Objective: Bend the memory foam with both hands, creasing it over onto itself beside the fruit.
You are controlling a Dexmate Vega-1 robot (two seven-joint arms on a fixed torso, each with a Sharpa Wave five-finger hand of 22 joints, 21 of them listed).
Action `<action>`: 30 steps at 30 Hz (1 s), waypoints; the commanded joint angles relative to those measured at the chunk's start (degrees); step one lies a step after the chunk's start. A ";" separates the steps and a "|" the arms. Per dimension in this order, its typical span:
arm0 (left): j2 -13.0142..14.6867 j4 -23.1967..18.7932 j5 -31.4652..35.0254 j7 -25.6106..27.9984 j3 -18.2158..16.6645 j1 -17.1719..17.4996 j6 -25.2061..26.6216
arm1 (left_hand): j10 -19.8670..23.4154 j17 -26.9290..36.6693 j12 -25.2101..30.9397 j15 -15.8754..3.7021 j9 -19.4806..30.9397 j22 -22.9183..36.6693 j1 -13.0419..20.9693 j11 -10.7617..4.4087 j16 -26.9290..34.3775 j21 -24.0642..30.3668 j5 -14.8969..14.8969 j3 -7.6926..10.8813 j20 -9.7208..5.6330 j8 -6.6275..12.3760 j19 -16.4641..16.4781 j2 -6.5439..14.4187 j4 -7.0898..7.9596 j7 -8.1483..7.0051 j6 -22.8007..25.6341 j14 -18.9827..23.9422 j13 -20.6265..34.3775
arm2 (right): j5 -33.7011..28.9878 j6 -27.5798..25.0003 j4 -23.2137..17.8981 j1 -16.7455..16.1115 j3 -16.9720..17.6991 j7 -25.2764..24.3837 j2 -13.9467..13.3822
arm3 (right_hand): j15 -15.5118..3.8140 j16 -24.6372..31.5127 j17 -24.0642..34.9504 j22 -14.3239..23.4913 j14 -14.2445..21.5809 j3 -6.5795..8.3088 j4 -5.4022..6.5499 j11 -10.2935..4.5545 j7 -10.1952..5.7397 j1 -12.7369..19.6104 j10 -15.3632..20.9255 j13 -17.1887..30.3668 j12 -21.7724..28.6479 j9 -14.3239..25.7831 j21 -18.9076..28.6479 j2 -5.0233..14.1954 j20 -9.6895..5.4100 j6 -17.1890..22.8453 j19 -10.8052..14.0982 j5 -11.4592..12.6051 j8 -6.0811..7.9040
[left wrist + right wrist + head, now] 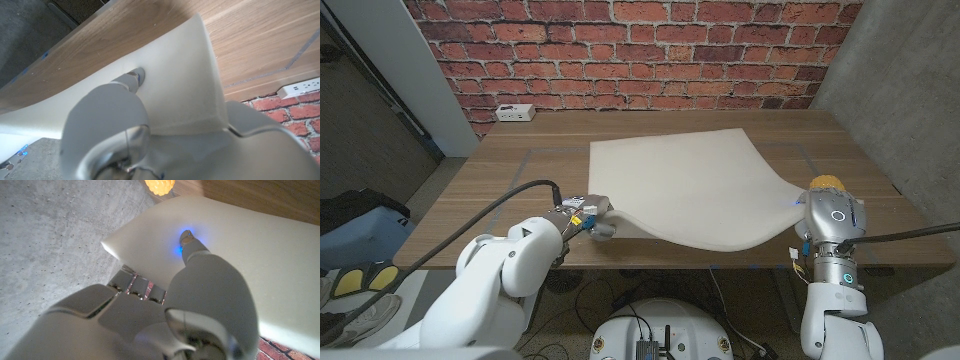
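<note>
Memory foam (695, 190) sheet lies spread on the wooden bench (500, 185), far edge flat, near edge lifted off the surface at both front corners.

Left hand (582, 215) at the near-left corner: fingers (134, 80) pressed against the foam's surface, corner curled up over them in the left wrist view. Looks like a grip on that corner, thumb side hidden by the hand's own back.

Right hand (812, 212) at the near-right corner: one finger (192, 247) tip pressed into the foam face, blue glow at the contact spot; the other fingers go under the corner, so the corner sits pinched between them. Corner raised clear of the bench.

Fruit (826, 184): yellow, bumpy skin, on the bench just beyond the right fingers, just beside the foam's right edge; cannot tell if touching. Also seen in the right wrist view (160, 186) past the foam corner.

White power strip (514, 113) at the far-left bench edge against the brick wall (640, 50), well apart from the left fingers.
</note>
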 commanded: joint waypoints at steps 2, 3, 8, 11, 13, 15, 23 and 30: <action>-14.64 -2.78 32.18 -7.80 -9.51 8.30 -17.68 | -2.44 0.25 -0.01 -4.85 -0.51 -0.02 -0.15 -2.88 0.09 0.06 0.68 0.05 -0.56 10.13 0.03 0.21 -0.30 0.63 0.70 -0.26 0.02 | -4.88 1.29 -1.62 -5.18 4.49 0.90 3.52 | -10.60 -0.33 0.19 0.18 -0.74 -0.41 0.11 -0.39 -0.21 0.57 -0.55 0.25 -0.51 0.25 0.36 -0.10 -1.10 0.83 -0.42 0.49 0.17; -15.85 -2.97 33.21 -7.61 -9.82 8.74 -18.57 | -2.45 0.25 -0.01 -4.80 -0.54 -0.03 -0.14 -2.85 0.09 0.07 0.70 0.06 -0.57 10.12 0.04 0.25 -0.31 0.68 0.70 -0.26 0.03 | -5.19 1.29 -1.48 -4.98 4.65 1.30 3.83 | -10.58 -0.37 0.19 0.18 -0.82 -0.46 0.14 -0.41 -0.24 0.58 -0.71 0.27 -0.59 0.26 0.35 -0.08 -1.08 0.87 -0.50 0.51 0.14; -21.10 -2.56 38.49 -4.63 -10.92 10.75 -22.40 | -1.98 0.21 0.11 -4.80 -1.11 -0.03 0.53 -3.07 0.19 0.19 0.95 0.37 -0.71 10.17 0.09 0.89 -1.03 1.16 1.34 -0.03 0.01 | -5.35 2.45 -0.71 -3.76 5.99 4.33 4.12 | -10.20 -1.56 -0.24 0.16 -2.73 -0.95 0.66 -0.52 -0.25 0.29 -2.47 0.35 -1.55 0.41 -0.10 0.02 -0.63 0.86 -2.14 0.73 -0.25; -23.09 -1.78 39.13 -1.32 -11.90 11.79 -24.19 | -1.54 0.17 0.24 -4.75 -1.38 -0.03 0.78 -3.15 0.26 0.30 0.90 0.42 -0.92 10.25 0.25 0.95 -1.46 1.24 1.75 0.24 -0.02 | -4.31 4.24 -0.27 -3.35 7.30 5.17 3.91 | -10.21 -1.87 -0.38 0.14 -3.14 -0.97 0.74 -0.41 -0.28 0.27 -2.59 0.37 -1.65 0.44 -0.06 0.09 -0.39 0.99 -2.11 0.81 -0.27; -24.67 -1.00 39.93 0.43 -12.16 11.94 -24.82 | -1.43 0.15 0.24 -4.72 -1.55 -0.03 0.90 -3.17 0.27 0.36 0.85 0.44 -0.99 10.22 0.31 1.00 -1.69 1.38 1.81 0.34 -0.05 | -3.65 5.41 0.19 -2.97 8.10 4.86 4.16 | -10.17 -1.99 -0.43 0.12 -3.29 -1.05 0.85 -0.17 -0.31 0.16 -2.79 0.38 -1.78 0.45 -0.06 0.14 -0.36 1.05 -2.17 0.86 -0.32; -25.49 -0.33 40.03 1.32 -12.84 11.69 -25.98 | -1.46 0.16 0.20 -4.70 -1.71 -0.02 0.94 -3.12 0.25 0.37 0.79 0.45 -0.94 10.09 0.24 1.12 -1.80 1.71 1.61 0.29 -0.06 | -2.81 6.65 0.29 -2.64 9.03 4.94 4.07 | -10.18 -2.01 -0.43 0.11 -3.32 -1.09 0.91 -0.19 -0.35 0.12 -2.79 0.38 -1.81 0.46 -0.05 0.19 -0.35 1.03 -2.18 0.88 -0.36; -27.14 1.69 32.52 -1.41 -15.79 6.52 -30.70 | -1.94 0.28 -0.10 -3.71 -2.38 0.00 0.95 -2.87 0.22 0.48 0.60 0.50 -0.64 9.54 0.06 1.85 -2.06 2.20 0.64 0.08 -0.08 | -3.59 11.02 1.71 1.94 9.84 9.53 2.73 | -10.27 -2.24 -0.52 0.04 -3.57 -1.32 1.10 -0.39 -0.32 0.00 -3.26 0.42 -2.19 0.51 -0.03 0.29 -0.37 0.80 -2.31 1.06 -0.68; -27.31 4.37 25.60 -5.63 -16.78 -0.32 -32.32 | -1.50 0.27 0.00 -3.63 -2.97 0.01 1.33 -2.45 0.37 0.85 0.45 0.72 -0.99 9.50 0.58 2.32 -2.73 3.34 0.83 0.45 -0.12 | -4.85 15.34 4.03 6.91 10.23 13.89 2.85 | -10.34 -2.57 -0.52 0.00 -4.19 -1.37 1.67 -0.77 -1.14 -0.18 -4.59 0.65 -2.89 1.13 -0.11 1.15 -1.01 -0.34 -2.81 1.28 -1.05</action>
